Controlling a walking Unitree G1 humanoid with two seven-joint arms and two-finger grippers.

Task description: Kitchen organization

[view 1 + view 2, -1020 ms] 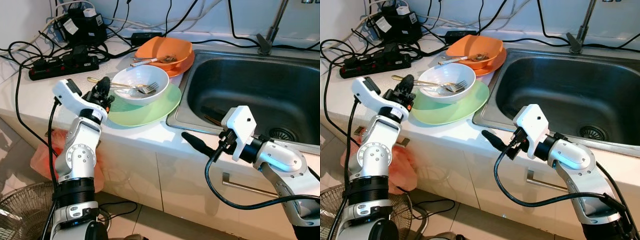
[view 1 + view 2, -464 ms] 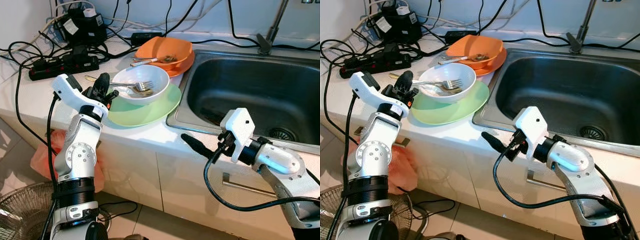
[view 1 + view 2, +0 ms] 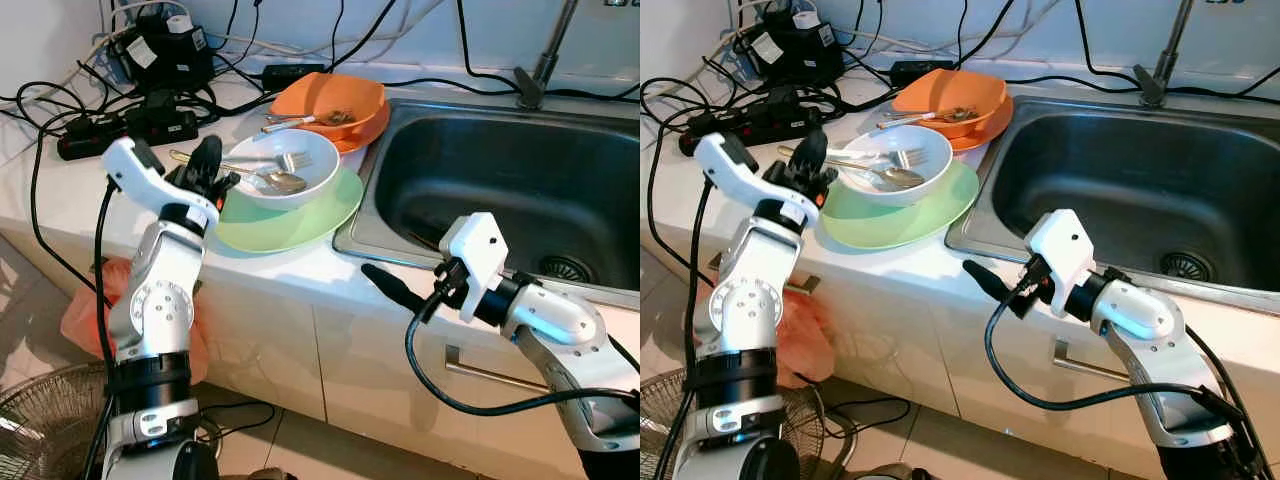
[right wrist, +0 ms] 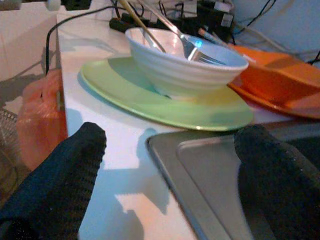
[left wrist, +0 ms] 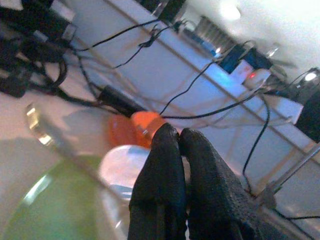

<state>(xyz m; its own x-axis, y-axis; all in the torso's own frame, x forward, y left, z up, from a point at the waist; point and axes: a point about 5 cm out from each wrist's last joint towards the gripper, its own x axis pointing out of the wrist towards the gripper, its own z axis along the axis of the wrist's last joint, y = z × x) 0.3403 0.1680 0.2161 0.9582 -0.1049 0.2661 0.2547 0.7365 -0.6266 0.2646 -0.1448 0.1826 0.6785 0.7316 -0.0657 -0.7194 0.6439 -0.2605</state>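
Two arms: both are raised at the counter edge, one on each side of the stacked dishes.
Left arm: bent up from the elbow, wrist cocked toward the white bowl (image 3: 282, 168), with the left gripper (image 3: 207, 163) at the bowl's near-left rim.
Right arm: reaches forward low in front of the cabinet, forearm level, with the right gripper (image 3: 392, 289) held off the counter edge just below the sink (image 3: 520, 170) rim.
White bowl: sits on a pale green plate (image 3: 300, 215) on the white counter (image 3: 60, 190); a spoon (image 3: 275, 181) lies inside it, its handle sticking out over the rim toward the left gripper.
Behind the bowl: an orange bowl (image 3: 330, 100) on an orange plate (image 3: 368, 128), holding more cutlery.
Around: a black power strip (image 3: 125, 130) and tangled cables crowd the counter's back left corner; a tap base (image 3: 528, 88) stands behind the sink; an orange plastic bag (image 3: 85, 315) hangs below the counter beside the left arm.
Left gripper state: the left wrist view shows the two black fingers (image 5: 162, 190) pressed together; a fork's handle is pinched between them, its head over the white bowl.
Right gripper state: spread wide, holding nothing, its fingers (image 4: 60, 170) framing the green plate and sink corner in the right wrist view.
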